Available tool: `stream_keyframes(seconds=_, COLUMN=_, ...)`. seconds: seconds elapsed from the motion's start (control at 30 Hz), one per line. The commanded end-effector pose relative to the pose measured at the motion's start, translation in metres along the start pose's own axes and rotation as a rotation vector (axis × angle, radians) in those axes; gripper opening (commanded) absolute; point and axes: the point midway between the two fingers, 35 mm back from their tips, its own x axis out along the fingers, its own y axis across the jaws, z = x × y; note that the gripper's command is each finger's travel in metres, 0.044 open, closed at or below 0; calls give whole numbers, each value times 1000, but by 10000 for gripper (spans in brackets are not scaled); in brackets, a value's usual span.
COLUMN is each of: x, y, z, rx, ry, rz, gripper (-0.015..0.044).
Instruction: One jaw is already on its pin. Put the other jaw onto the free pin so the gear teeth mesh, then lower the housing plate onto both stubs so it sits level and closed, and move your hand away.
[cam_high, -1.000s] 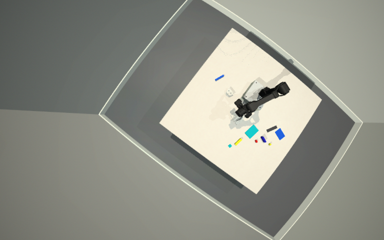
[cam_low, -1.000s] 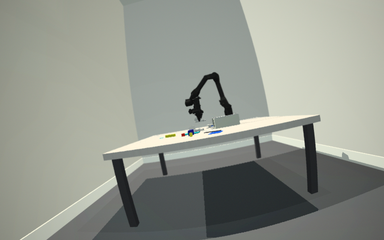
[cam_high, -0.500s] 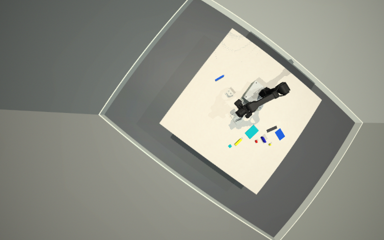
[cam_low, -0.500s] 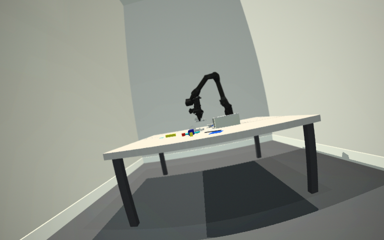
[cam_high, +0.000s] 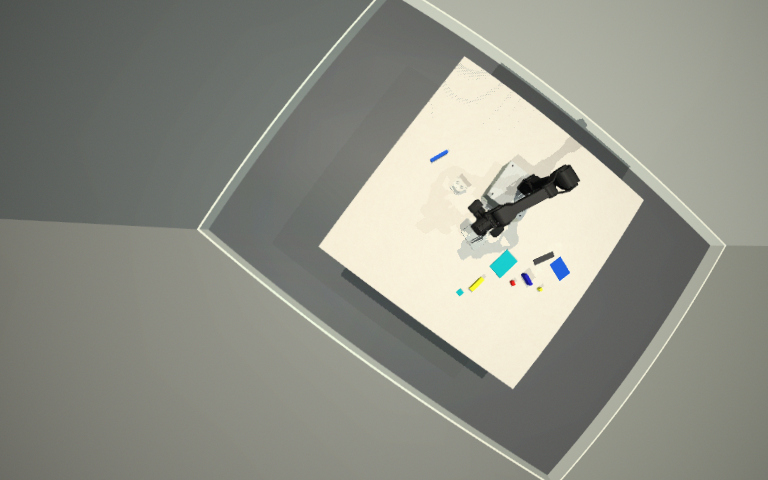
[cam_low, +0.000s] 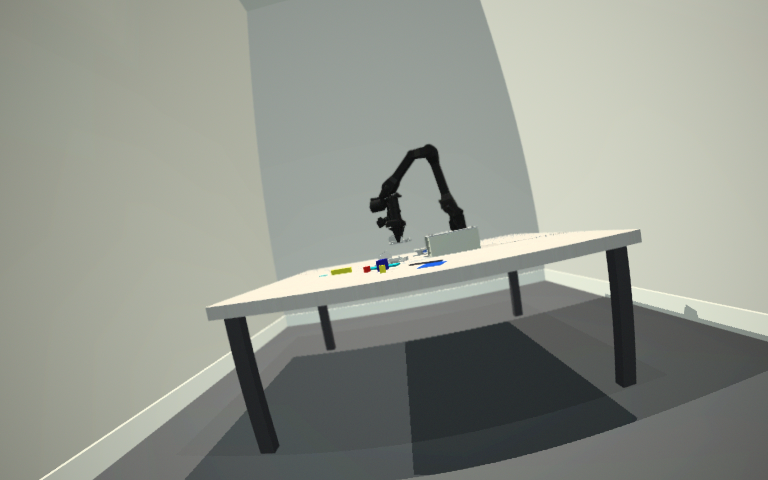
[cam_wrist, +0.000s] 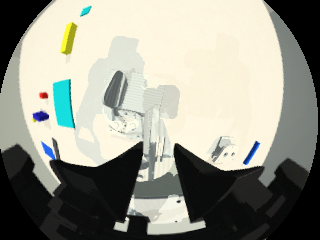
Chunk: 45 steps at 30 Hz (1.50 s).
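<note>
hand (cam_high: 474, 240) (cam_low: 398, 241) (cam_wrist: 159, 146) pinching a pale grey part above the desk (cam_high: 396, 237) (cam_low: 271, 291) (cam_wrist: 200, 55); cyan plate (cam_high: 503, 263) (cam_wrist: 63, 104) near yellow bar (cam_high: 476, 284) (cam_low: 341, 271) (cam_wrist: 69, 38); blue bar (cam_high: 438, 156) (cam_wrist: 251, 153) well apart

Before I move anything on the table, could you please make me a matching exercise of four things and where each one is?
1. gripper
2. large cyan rectangle
3. small red block
4. yellow bar

A. between the large cyan rectangle and the dark blue block
B. above the table
C. beside the small cyan square
D. flat on the table

Pairs: 1-B, 2-D, 3-A, 4-C.
</note>
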Motion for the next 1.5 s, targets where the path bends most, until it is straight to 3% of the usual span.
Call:
stream_keyframes(seconds=0.0, x=-1, y=6, z=12, rx=1, ry=-4, rz=-5, gripper=134)
stream_keyframes(seconds=0.4, x=-1, y=27, z=42, rx=1, ry=-6, rz=-3, gripper=134)
stream_keyframes(seconds=1.47, x=-1, y=27, z=42, rx=11, ry=-6, rz=-3, gripper=134)
